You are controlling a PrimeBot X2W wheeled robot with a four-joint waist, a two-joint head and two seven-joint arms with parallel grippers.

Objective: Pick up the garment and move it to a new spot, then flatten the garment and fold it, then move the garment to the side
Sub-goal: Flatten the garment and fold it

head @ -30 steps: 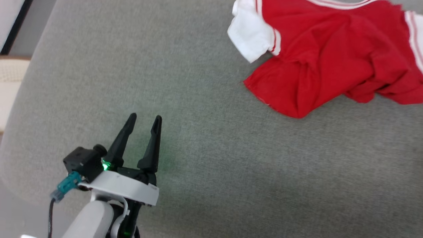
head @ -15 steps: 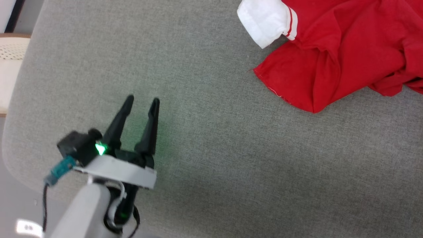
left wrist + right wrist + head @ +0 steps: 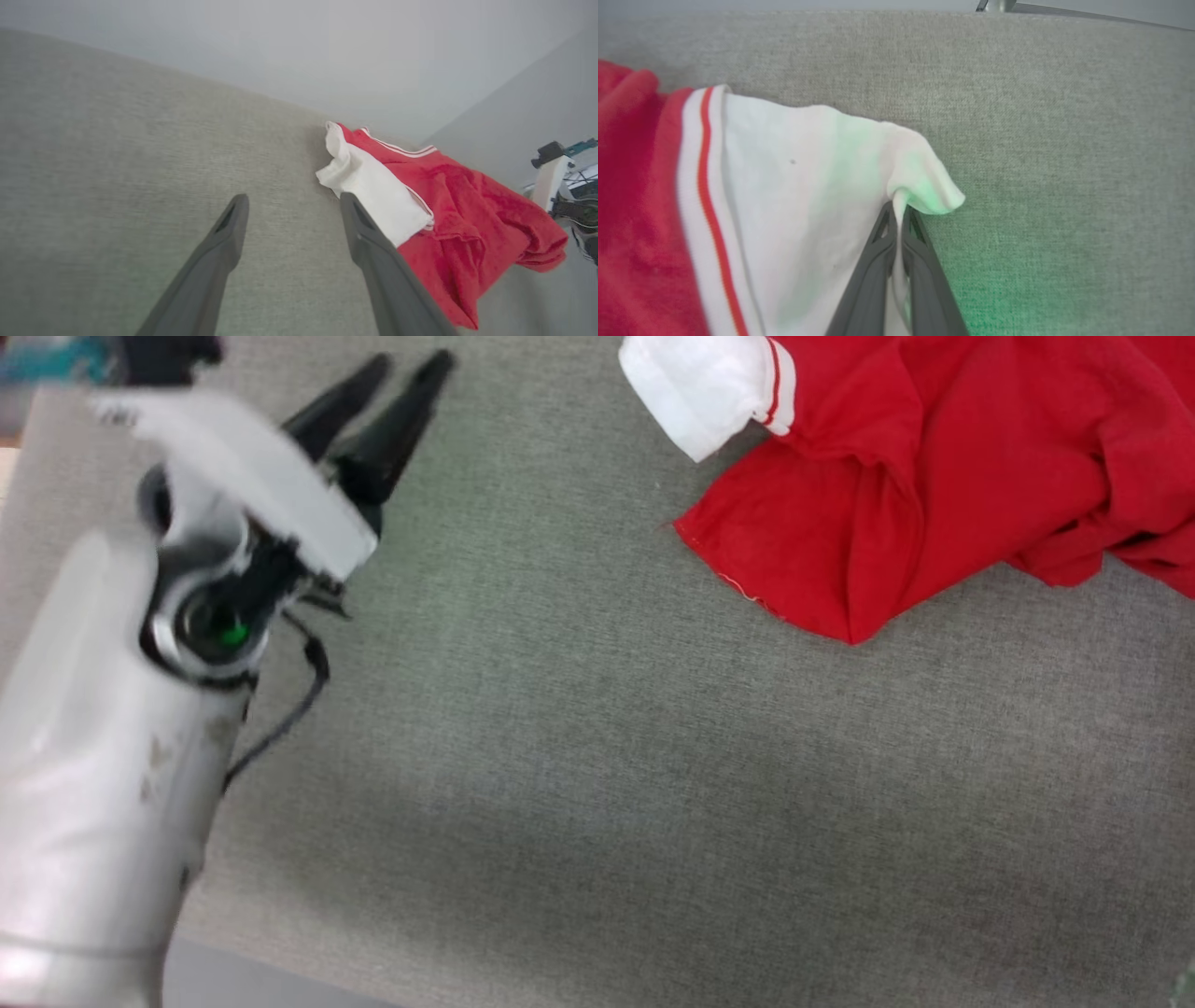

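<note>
- One garment (image 3: 934, 476), crumpled on one grey surface (image 3: 597, 756).
- Left gripper (image 3: 409, 359): spread wide, empty, forearm angled over the surface.
- Right gripper (image 3: 899, 212): clamped on the white sleeve (image 3: 808, 177).

Tabletop (image 3: 597, 784): covered in grey-green woven fabric; rounded corner at the lower left of the head view; a soft darker band crosses its near part.
Floor (image 3: 243, 985): smooth grey strip beyond the tabletop's near edge.
Wall (image 3: 327, 46): plain pale grey, rising behind the tabletop's far edge.
Green glow (image 3: 999, 289): faint tint on the fabric.
</note>
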